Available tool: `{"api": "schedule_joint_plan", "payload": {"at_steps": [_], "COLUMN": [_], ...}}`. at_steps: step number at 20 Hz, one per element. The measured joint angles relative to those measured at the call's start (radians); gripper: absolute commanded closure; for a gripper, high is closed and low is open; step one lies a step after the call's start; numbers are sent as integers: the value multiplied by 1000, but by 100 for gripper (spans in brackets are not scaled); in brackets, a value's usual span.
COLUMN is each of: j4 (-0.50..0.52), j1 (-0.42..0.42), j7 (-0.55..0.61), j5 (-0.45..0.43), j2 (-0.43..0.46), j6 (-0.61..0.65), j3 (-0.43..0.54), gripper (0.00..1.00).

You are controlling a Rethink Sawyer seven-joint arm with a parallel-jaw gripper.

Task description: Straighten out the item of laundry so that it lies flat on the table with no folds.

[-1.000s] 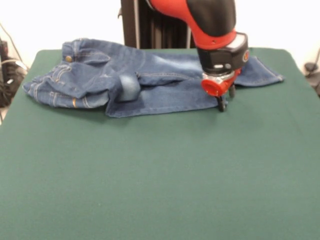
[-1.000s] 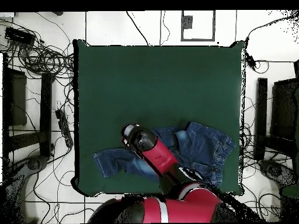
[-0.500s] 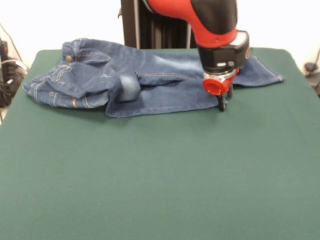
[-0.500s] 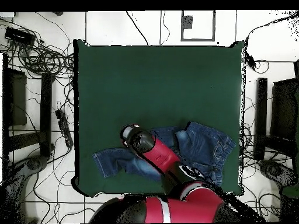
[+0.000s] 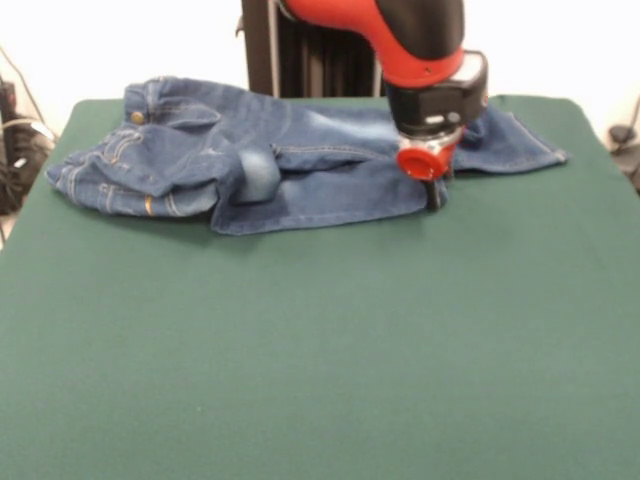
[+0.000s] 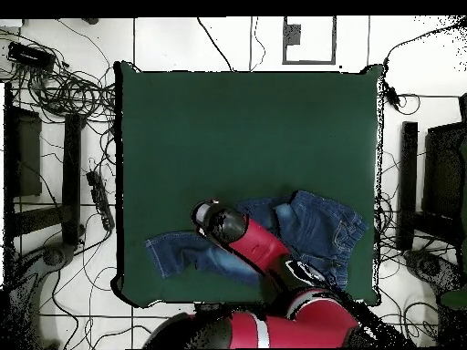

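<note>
Reaching for the near leg is the step you see here: the tool (image 5: 434, 196) stands low at the front edge of the jeans (image 5: 290, 160), its tips down at the cloth where the lower leg's hem meets the green bench (image 5: 320, 350). The tips are spread, showing below the red wrist collar from the front, though the arm covers them from above; whether any denim is caught between them cannot be told from either view.

The jeans lie along the bench's far edge in the front view, waistband toward the far left corner and one leg running out toward the far right corner. In the overhead view the jeans (image 6: 315, 223) sit near the bottom edge of the bench (image 6: 246, 128), with that leg stretched toward the bottom left corner. The waist and seat are heaped and creased. The second leg appears doubled over at the knee, a pale faded patch showing on the fold, and it ends just beside the tool.

Judged from this, flattening has scarcely begun. The next move calls for a firm pinch on the folded leg's edge, then a low drag away from the waist toward open bench, so the fold unrolls without bunching. You should watch that the heap at the waist does not slide along with the pull.
</note>
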Motion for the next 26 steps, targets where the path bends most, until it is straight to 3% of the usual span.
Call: {"api": "schedule_joint_plan", "payload": {"at_steps": [10, 14, 20, 26], "j4": [10, 10, -6, -57], "j1": [-41, -47, -40, 0], "j7": [0, 0, 0, 0], "j5": [-95, -95, -105, -117], "j2": [-122, -175, -181, -71], "j6": [326, 386, 361, 163], "j3": [-96, -119, -168, -225], "gripper": [0, 0, 0, 0]}}
